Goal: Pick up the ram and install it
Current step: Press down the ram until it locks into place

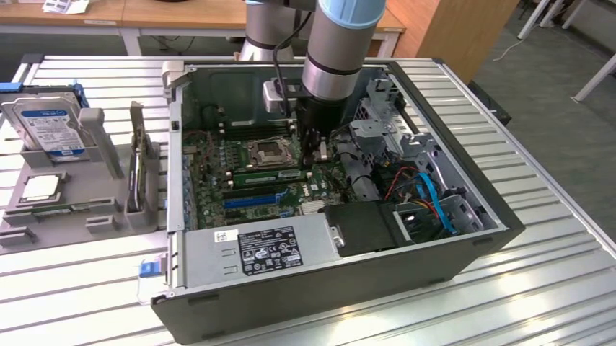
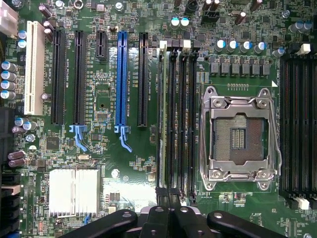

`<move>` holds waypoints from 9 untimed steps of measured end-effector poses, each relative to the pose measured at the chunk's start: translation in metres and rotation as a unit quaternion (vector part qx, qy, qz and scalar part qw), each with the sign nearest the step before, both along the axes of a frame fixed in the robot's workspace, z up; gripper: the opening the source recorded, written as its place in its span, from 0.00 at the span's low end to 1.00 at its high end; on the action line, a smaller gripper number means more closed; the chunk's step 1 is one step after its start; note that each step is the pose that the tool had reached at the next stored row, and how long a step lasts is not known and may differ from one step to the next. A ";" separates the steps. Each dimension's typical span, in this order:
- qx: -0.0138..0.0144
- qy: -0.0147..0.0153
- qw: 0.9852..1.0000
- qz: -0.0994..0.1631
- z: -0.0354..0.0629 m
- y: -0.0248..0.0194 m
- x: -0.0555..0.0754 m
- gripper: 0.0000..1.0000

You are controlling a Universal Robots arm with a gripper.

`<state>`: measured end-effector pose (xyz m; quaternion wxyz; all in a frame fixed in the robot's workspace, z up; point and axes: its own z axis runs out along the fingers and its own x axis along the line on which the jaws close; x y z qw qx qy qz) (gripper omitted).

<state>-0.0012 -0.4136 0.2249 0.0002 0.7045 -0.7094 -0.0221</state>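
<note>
The ram (image 1: pixel 262 176) is a thin green stick standing edge-up in a memory slot beside the CPU socket (image 1: pixel 265 153), inside the open computer case (image 1: pixel 337 295). In the wrist view the ram (image 2: pixel 161 114) shows edge-on in the outermost of the black slots next to the socket (image 2: pixel 240 136). My gripper (image 1: pixel 315 153) reaches down into the case over one end of that stick. Its black fingers (image 2: pixel 168 197) are shut together, with nothing seen between them, just above the slots' end. I cannot tell whether they touch the stick.
A hard drive (image 1: pixel 43 119) and a grey expansion card (image 1: pixel 140 166) stand in a grey holder (image 1: pixel 58 209) at the exterior view's left. In the case are the power supply (image 1: pixel 260 249), blue cables (image 1: pixel 438 202), a drive cage (image 1: pixel 385 122) and a blue card slot (image 2: pixel 121 79).
</note>
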 end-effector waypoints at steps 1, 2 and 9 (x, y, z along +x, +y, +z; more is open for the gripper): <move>0.000 0.000 1.000 0.000 0.0000 0.0000 0.000 0.10; 0.000 0.000 1.000 0.000 -0.0001 0.0000 0.000 0.10; 0.000 0.000 1.000 0.000 -0.0008 0.0000 0.000 0.10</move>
